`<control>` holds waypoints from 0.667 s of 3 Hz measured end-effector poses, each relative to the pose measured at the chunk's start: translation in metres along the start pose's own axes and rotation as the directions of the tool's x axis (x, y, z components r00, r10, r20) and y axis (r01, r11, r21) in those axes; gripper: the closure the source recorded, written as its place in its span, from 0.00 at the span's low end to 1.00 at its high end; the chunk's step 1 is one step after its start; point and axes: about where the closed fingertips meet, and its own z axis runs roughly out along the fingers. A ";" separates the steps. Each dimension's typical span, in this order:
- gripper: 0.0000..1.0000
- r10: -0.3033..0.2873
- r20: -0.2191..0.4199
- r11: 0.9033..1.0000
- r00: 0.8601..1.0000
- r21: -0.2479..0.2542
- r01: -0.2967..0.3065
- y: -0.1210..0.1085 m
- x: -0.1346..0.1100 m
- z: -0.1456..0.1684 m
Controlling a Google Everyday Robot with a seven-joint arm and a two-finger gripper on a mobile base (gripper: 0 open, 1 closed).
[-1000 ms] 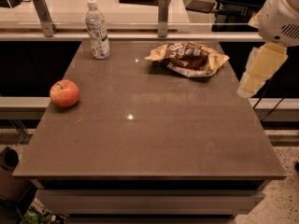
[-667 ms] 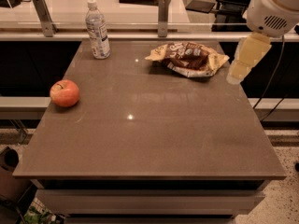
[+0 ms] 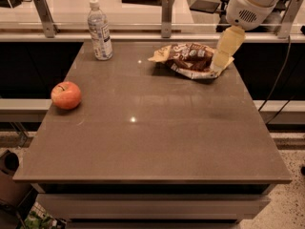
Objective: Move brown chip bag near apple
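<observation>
Bag point(image 3: 189, 58) lies at far right of counter point(image 3: 152, 132), dark panel up. Hand point(image 3: 218, 64) at right edge of bag; open or closed, cannot tell. Apple point(image 3: 66, 95) near left edge, well apart from bag. Bottle point(image 3: 100, 31) upright, far left.

Gripper point(image 3: 218, 66) stands at the far right of the table point(image 3: 157, 142) and covers the right end of the bag point(image 3: 188, 57); whether the two are touching cannot be confirmed. Arm point(image 3: 255, 1) is cut off by the top edge. Print on the bag and on the bottle point(image 3: 100, 32) label is too small to read. Dark object point(image 3: 8, 175) at near left is cut by the left edge and cannot be identified. Table base runs off the bottom edge.
</observation>
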 end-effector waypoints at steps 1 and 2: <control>0.00 0.017 0.050 0.998 0.999 -0.059 -0.014 -0.023 -0.024 0.035; 0.00 0.040 0.112 0.993 0.993 -0.118 -0.026 -0.040 -0.051 0.070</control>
